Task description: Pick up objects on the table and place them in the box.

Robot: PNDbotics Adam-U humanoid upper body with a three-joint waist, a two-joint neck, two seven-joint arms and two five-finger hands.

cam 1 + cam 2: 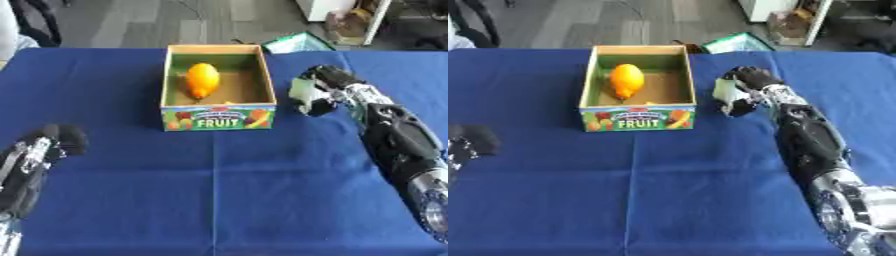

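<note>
A wooden box (218, 117) with a "FRUIT" label on its front stands at the table's middle back. An orange-yellow fruit (201, 79) lies inside it, toward the left. Just right of the box, my right hand (322, 89) has its fingers curled round a pale, whitish-green object (303, 91) that I cannot make out further. The hand is down at the table top, close to the box's right wall. My left hand (54, 140) shows at the lower left edge, fingers curled, holding nothing.
A blue cloth (227, 190) covers the whole table. Beyond the far edge lies a green-edged item (297, 43) on the floor, with furniture legs at the back right.
</note>
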